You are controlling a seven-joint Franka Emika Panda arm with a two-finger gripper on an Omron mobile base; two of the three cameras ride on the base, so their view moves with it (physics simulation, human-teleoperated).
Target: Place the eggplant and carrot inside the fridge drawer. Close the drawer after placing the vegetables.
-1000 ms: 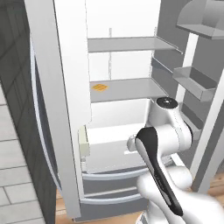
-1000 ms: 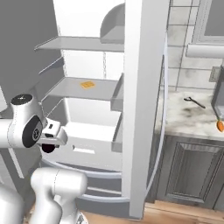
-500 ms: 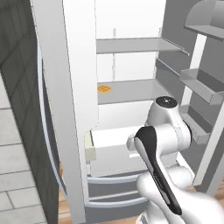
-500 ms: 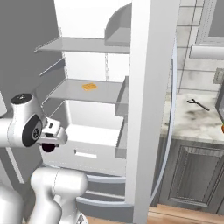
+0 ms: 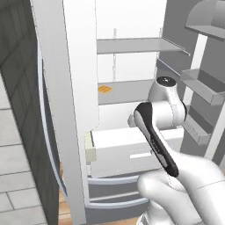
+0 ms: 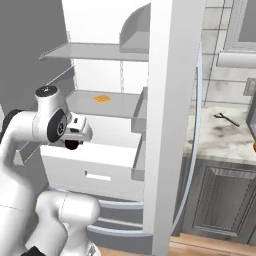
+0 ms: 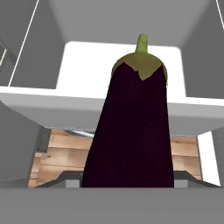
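**Currently: base repositioned, eggplant carried over the open drawer**

Left base view. Compared with one second ago, the whole picture has shifted: the fridge interior now sits further right and appears closer. This is base travel, not motion of the fridge. The wide white box-shaped fridge drawer stands pulled out below the grey shelf carrying the flat orange gridded square. The white arm crosses in front of the drawer's right half.

Right base view. The same shift applies; the marbled counter with the thin grey utensil has slid toward the right edge. An orange sliver at that edge is probably the carrot, but too little shows to confirm. The gripper hangs just above the drawer's front left area, with a dark rounded shape at its jaws.

Hand view. The glossy near-black purple eggplant, green stem pointing away, is clamped between the jaws. Beyond it lie the drawer's white front rim and open cavity; wooden floor shows below.

Judgement: the approach is nearly complete. Release into the drawer is not yet done; carrot and closing remain.
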